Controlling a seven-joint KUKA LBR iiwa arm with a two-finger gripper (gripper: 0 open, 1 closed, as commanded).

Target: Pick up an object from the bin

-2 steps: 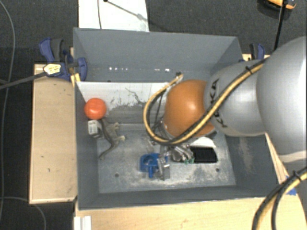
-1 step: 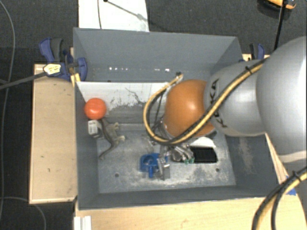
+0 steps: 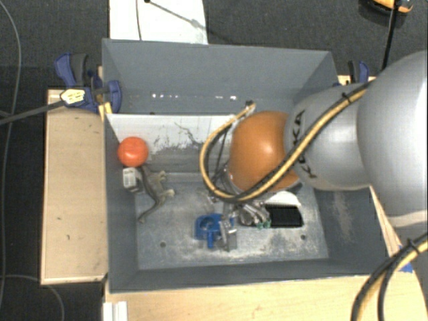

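The gripper sits low in the grey bin, right beside a small blue plastic piece. I cannot tell whether it is spread or pinching. An off-centre grip could push the blue piece away or catch the black slab to its right.

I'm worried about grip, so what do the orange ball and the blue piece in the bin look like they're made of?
Orange ball: probably rubber or foam, matte, with no sharp glint. Blue piece: likely hard plastic, uniform saturated colour and blocky moulded edges. Neither is certain.
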